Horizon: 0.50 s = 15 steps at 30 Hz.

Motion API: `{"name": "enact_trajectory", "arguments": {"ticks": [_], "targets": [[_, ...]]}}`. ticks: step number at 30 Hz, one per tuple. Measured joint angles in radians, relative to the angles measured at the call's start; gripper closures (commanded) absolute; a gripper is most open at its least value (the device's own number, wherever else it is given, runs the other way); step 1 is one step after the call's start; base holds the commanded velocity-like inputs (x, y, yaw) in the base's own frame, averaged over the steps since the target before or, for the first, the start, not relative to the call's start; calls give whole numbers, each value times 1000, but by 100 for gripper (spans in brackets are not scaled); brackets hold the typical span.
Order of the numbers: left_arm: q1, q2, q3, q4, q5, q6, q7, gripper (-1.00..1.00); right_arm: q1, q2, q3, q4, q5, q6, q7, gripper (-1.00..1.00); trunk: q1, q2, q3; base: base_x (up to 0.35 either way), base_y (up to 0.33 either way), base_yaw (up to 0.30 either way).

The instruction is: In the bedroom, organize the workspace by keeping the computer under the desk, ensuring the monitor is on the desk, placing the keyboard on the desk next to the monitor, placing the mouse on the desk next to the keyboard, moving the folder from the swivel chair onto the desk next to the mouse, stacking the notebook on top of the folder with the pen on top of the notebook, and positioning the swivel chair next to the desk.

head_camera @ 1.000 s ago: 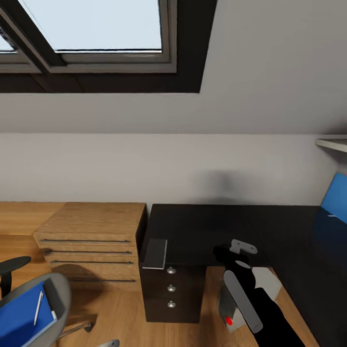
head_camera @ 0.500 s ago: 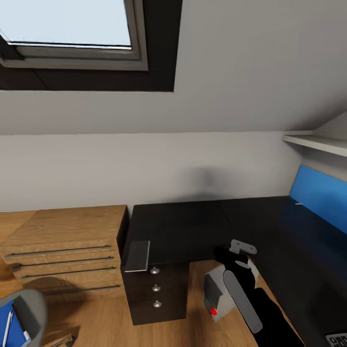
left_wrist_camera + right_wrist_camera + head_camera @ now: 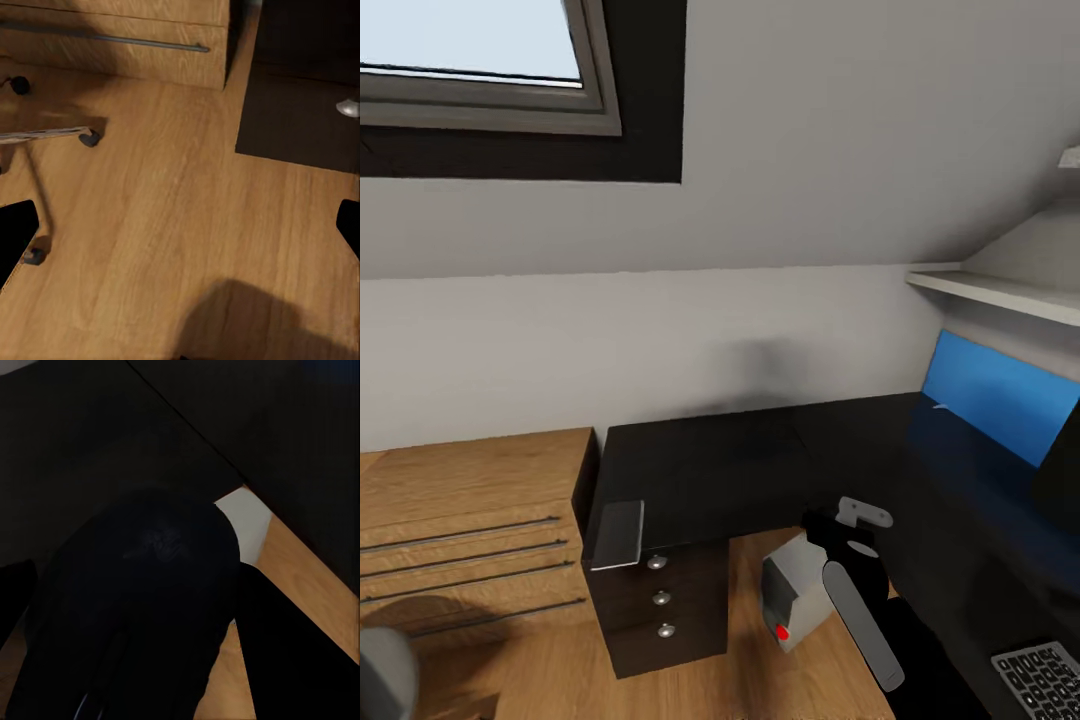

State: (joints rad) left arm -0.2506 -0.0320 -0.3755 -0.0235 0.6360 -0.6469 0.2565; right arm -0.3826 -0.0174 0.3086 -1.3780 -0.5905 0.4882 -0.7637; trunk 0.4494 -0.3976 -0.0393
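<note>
A light wooden drawer chest (image 3: 460, 530) is standing left of the black desk (image 3: 760, 470), the notebook (image 3: 616, 534) lying on its corner and the computer (image 3: 792, 590) sitting underneath. The keyboard (image 3: 1045, 680) is resting right. The left gripper (image 3: 180, 232) is hanging spread over wooden floor (image 3: 172, 225); the right gripper (image 3: 131, 607) is clasping a dark rounded object (image 3: 142, 585).

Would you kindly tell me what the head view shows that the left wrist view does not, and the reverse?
Head view: the desk top with the notebook at its edge, the computer beneath, the keyboard, a window.
Left wrist view: the chair's chrome leg and casters.
Both: the wooden chest, the dark drawer unit, the wood floor.
</note>
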Motion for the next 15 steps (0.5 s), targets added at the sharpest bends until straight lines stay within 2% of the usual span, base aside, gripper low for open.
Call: {"name": "enact_trajectory", "arguments": {"ticks": [3,5,7,10,15], "targets": [[11,-4,-2,0,-2,-82,0,-100,0,0,0,0,1,0,0,100,0,0,-4,0,0,-157],[38,-13,-3,0,-19,-194,3,-100,0,0,0,0,2,0,0,100,0,0,-6,0,0,-148],[51,-17,-4,0,-38,-242,6,-100,0,0,0,0,2,0,0,100,0,0,-8,0,0,-158],[64,-19,-4,0,-67,-282,7,-100,0,0,-1,0,2,0,0,100,0,0,-12,0,0,-204],[69,-17,-3,1,-77,-291,7,-100,0,0,-2,0,2,0,0,100,0,0,-14,0,0,-261]]}}
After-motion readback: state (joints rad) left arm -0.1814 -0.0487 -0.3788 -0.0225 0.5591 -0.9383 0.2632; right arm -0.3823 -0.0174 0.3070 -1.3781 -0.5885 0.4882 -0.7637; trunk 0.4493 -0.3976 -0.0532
